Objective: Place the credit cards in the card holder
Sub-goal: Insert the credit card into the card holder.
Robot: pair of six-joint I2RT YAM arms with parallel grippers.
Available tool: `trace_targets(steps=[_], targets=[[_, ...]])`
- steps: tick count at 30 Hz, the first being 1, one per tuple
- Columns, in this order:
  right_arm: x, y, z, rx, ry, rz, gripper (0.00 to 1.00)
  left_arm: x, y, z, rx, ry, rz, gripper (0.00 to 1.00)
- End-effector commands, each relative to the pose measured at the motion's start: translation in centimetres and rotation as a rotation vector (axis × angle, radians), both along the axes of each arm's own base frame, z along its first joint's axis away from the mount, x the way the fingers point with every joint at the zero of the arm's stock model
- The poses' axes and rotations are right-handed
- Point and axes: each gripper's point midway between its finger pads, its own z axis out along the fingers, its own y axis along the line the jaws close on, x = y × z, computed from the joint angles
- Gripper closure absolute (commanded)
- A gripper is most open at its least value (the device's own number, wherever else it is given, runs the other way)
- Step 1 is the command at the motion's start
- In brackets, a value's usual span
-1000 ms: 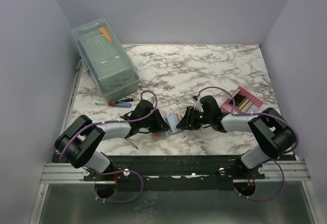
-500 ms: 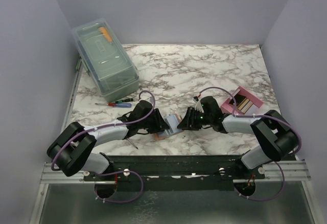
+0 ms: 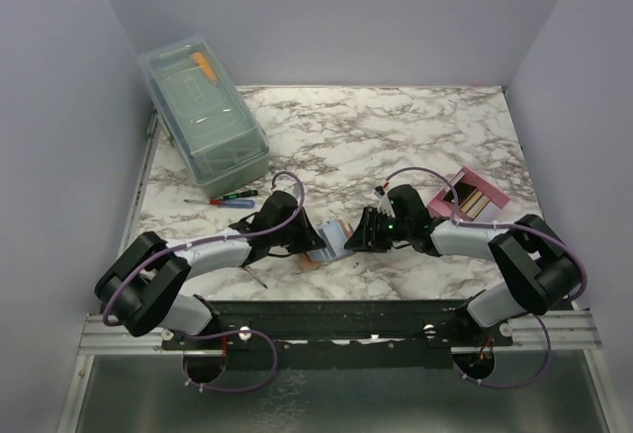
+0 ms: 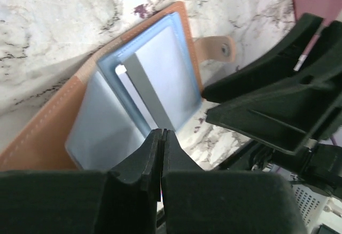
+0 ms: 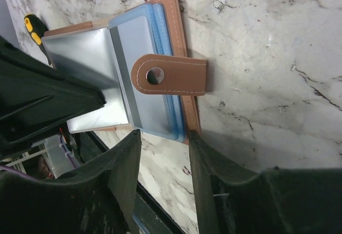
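**Ana:** Tan leather under the arms: is that the card holder (image 4: 51, 138)?

**Ben:** Yes. It lies open on the marble counter (image 5: 267, 57), right between the two end effectors, with its pale blue pockets facing up. Its snap strap (image 5: 176, 76) sticks up from the holder's outer edge, just ahead of the right end effector (image 5: 164, 134).

**Ana:** How do the right one's fingers stand?

**Ben:** Spread apart. The holder's near edge sits in the gap at their tips, and neither finger clamps it.

**Ana:** And the left end effector (image 4: 161, 133)?

**Ben:** Its fingers are pressed together. They are shut on nothing, just above the holder. A light blue card lies flat in the pocket, and its far end is tucked into the blue sleeve.

**Ana:** Are any other cards around?

**Ben:** A few stand in the pink tray (image 3: 480, 196), well behind the right end effector and beside that arm. They are too small to tell apart.

**Ana:** Anything near the left one?

**Ben:** Two screwdrivers (image 3: 229, 199) lie behind it, beside its arm and apart from the holder.
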Motion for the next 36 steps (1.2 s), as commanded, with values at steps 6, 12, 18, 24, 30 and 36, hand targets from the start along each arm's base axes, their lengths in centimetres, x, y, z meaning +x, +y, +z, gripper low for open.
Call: trace_targets(steps=[6, 12, 18, 24, 30, 36], targets=[[0.6, 0.9, 1.2, 0.021, -0.033, 0.040, 0.59, 0.4, 0.3, -3.2, 0.062, 0.009, 0.008, 1.00], [0.8, 1.3, 1.4, 0.035, -0.038, 0.060, 0.57, -0.1, 1.1, -5.0, 0.104, 0.042, 0.020, 1.00], [0.9, 1.7, 1.2, 0.042, -0.032, 0.073, 0.57, -0.4, 1.7, -5.5, 0.117, 0.049, 0.034, 1.00], [1.0, 1.8, 1.9, 0.048, -0.043, 0.078, 0.55, -0.5, 1.6, -5.7, 0.120, 0.055, 0.028, 1.00], [1.3, 1.2, 3.4, 0.013, -0.087, 0.063, 0.49, -0.6, 1.7, -5.5, 0.117, 0.050, 0.026, 1.00], [1.0, 2.1, 3.2, 0.037, -0.071, 0.094, 0.56, -0.6, 1.7, -5.6, 0.118, 0.054, 0.026, 1.00]])
